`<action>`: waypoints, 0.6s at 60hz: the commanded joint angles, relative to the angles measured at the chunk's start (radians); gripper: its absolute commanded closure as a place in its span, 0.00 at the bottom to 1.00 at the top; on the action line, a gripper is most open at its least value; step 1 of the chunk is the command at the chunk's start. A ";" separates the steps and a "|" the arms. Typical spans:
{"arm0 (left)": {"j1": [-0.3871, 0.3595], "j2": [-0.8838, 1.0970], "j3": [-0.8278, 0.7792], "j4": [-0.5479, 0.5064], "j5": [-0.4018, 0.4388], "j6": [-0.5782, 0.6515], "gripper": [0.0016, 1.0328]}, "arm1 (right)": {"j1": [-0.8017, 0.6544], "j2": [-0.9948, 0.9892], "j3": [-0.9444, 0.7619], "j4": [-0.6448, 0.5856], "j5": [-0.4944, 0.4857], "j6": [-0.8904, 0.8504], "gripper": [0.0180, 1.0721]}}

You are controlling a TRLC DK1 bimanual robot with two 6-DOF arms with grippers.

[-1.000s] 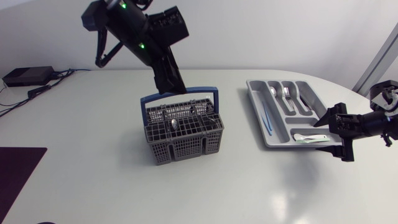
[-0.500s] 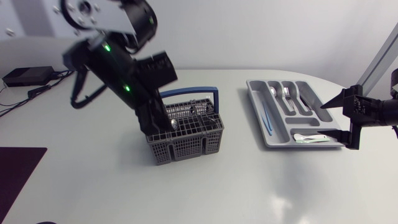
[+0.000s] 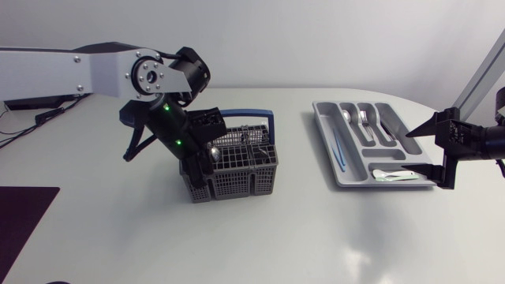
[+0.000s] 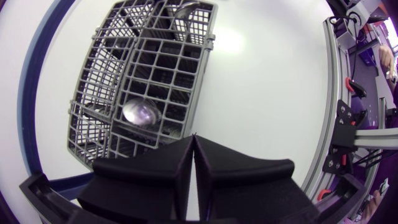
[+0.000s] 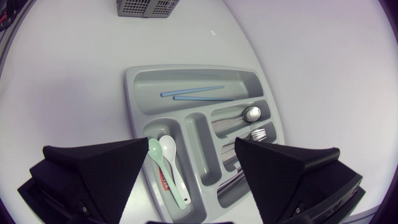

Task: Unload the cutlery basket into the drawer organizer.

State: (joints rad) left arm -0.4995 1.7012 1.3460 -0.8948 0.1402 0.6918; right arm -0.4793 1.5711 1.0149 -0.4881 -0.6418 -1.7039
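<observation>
The grey cutlery basket (image 3: 237, 170), with its blue handle (image 3: 246, 112), stands mid-table; a spoon's bowl (image 4: 140, 113) shows through the mesh of one compartment; the left gripper (image 4: 194, 155) sits at the basket's left corner, its fingers pressed flat together with nothing between them; well apart to the right lies the drawer organizer (image 5: 134, 106), holding blue chopsticks (image 5: 193, 93), a metal spoon (image 5: 252, 114) and two small pale spoons (image 5: 166, 163); the right gripper (image 5: 191, 144) hangs at its right edge, fingers spread wide.

White table (image 3: 276, 244) bears a cutlery basket (image 3: 237, 184) and drawer organizer (image 3: 326, 142).
</observation>
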 commanded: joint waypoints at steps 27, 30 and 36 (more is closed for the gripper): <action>-0.011 -0.167 -0.073 0.065 0.079 -0.124 0.46 | -0.012 0.053 -0.021 0.020 -0.036 0.007 0.05; -0.008 -0.178 -0.096 0.086 0.099 -0.167 0.33 | -0.019 0.070 -0.015 0.020 -0.047 0.007 0.05; 0.006 -0.202 -0.153 0.157 0.107 -0.276 0.30 | -0.022 0.106 -0.013 0.033 -0.061 0.010 0.05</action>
State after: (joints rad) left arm -0.5053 1.5097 1.2583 -0.7666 0.2325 0.5251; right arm -0.4931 1.6287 1.0096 -0.4664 -0.6865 -1.7012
